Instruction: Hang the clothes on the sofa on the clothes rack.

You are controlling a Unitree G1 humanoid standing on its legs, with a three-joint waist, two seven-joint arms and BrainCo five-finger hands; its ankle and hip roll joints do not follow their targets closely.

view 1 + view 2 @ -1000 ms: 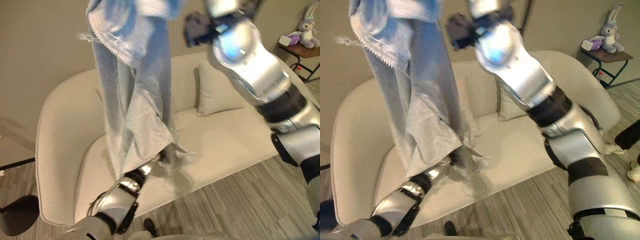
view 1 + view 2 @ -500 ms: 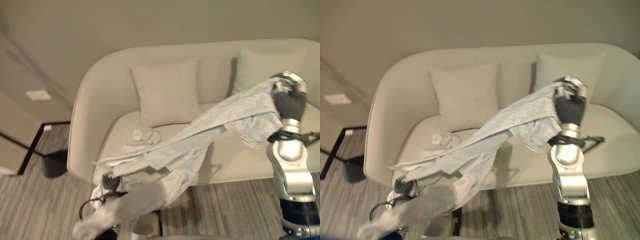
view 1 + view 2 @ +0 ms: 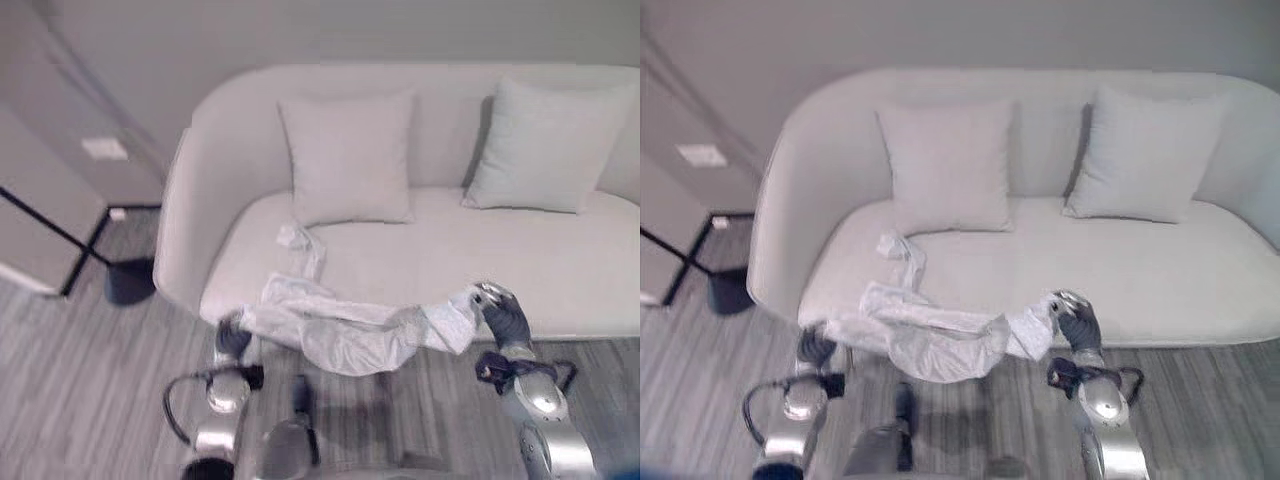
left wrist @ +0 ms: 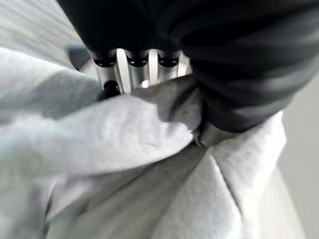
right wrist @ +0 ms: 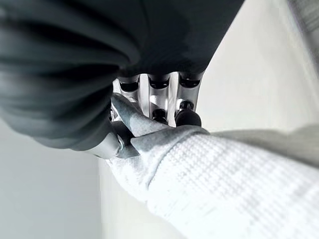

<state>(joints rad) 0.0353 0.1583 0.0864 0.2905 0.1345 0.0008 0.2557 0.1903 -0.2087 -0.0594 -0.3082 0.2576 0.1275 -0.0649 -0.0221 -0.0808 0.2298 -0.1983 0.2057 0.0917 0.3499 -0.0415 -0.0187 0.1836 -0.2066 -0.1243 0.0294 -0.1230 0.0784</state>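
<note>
Gripping the garment [image 3: 350, 335] at each end, left hand [image 3: 232, 338] and right hand [image 3: 503, 318] now hold it lower, slack along the sofa [image 3: 560, 270] front edge.

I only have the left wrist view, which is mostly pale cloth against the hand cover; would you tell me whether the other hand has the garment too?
Observer: Yes. In the right wrist view the right hand has its fingers curled on a ribbed edge of the garment.
Operator: Thank you. Where does the garment sit relative to the sofa?
Observer: It is stretched between the left hand and the right hand along the front edge of the sofa, sagging in the middle, with one end trailing up onto the seat.
Operator: Is anything else on the sofa?
Observer: Two cushions stand against the backrest, the left cushion and the right cushion.
</note>
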